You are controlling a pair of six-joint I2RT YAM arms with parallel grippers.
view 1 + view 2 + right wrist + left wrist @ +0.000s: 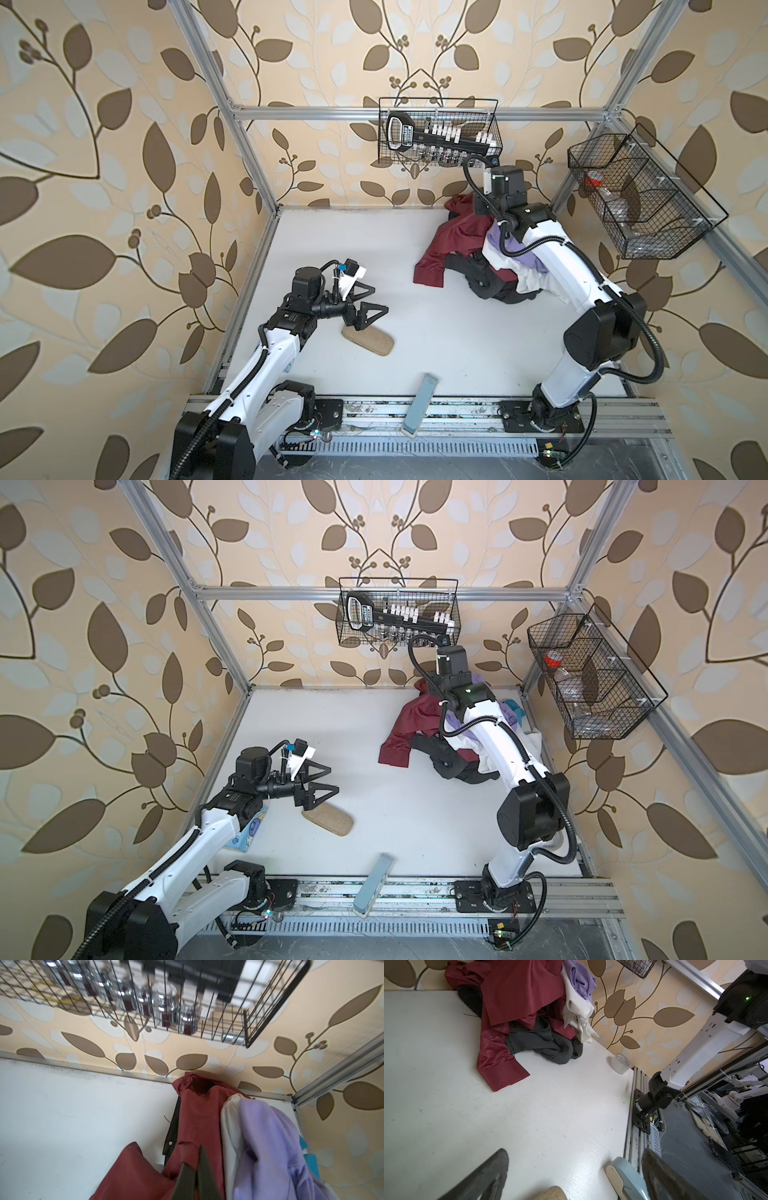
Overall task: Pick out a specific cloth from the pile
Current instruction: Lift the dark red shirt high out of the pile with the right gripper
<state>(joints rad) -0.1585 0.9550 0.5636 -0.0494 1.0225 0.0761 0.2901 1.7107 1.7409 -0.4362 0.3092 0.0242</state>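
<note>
In both top views we find the left gripper (380, 299) at 9 o'clock on the surface (332, 249). Its jaws are spread wide and it sits just beside one end of a tan pad (370, 340). At 6 o'clock a grey-blue flat object (419, 401) lies across the front edge of the surface. At 2 o'clock sits the pile (525, 276) of black, white and lavender garments, and part of it rests against the right arm. The cloth (453, 241) lies on the 9 o'clock side of the pile. One cuffed sleeve trails on the surface toward 7 o'clock, and its upper part is raised off the surface. In the right wrist view we see the right gripper (195, 1167) pressed together, pinching the cloth.
</note>
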